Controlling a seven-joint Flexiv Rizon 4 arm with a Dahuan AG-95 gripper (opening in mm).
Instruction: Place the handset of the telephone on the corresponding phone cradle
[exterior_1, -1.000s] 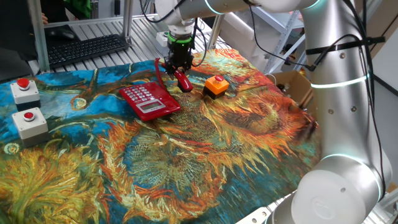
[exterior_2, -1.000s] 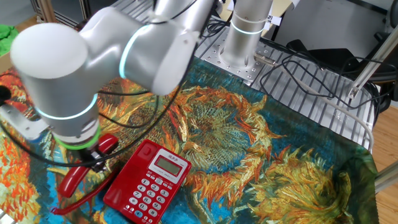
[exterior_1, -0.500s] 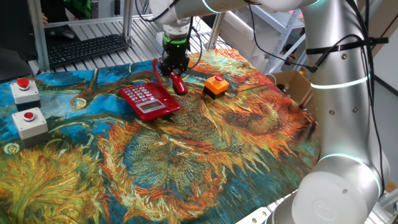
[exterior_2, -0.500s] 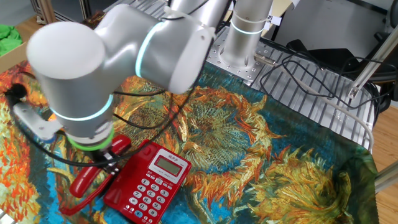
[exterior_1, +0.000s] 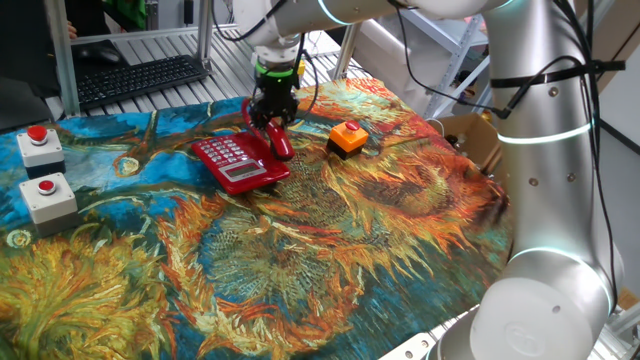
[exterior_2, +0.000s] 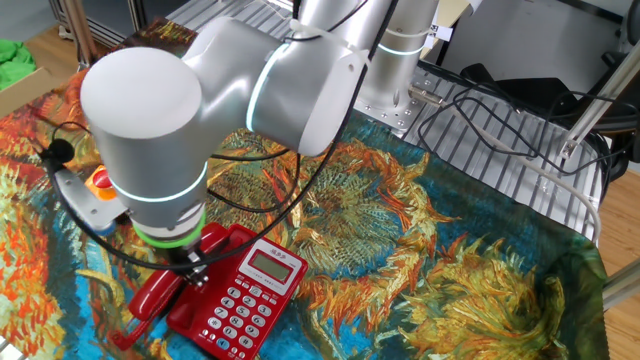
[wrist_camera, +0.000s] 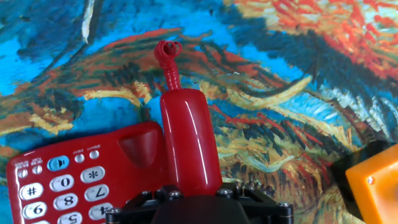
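Note:
The red handset (wrist_camera: 188, 140) is a glossy red bar held in my gripper (exterior_1: 272, 122), which is shut on it. It hangs just beside the right edge of the red telephone (exterior_1: 238, 160), over its cradle side. In the hand view the telephone (wrist_camera: 74, 177) lies at lower left with its pale keys and an empty cradle recess. The handset's coiled red cord (wrist_camera: 169, 62) leads off its far end. In the other fixed view the handset (exterior_2: 160, 293) shows left of the telephone (exterior_2: 240, 295), with the gripper (exterior_2: 188, 268) mostly hidden by the arm.
A small orange box with a red button (exterior_1: 347, 137) sits right of the telephone, also at the right edge of the hand view (wrist_camera: 373, 186). Two grey boxes with red buttons (exterior_1: 45, 190) stand at the table's left. A keyboard (exterior_1: 140, 78) lies behind.
My gripper has carried the handset leftward toward the telephone, from the gap near the orange box to the telephone's right edge.

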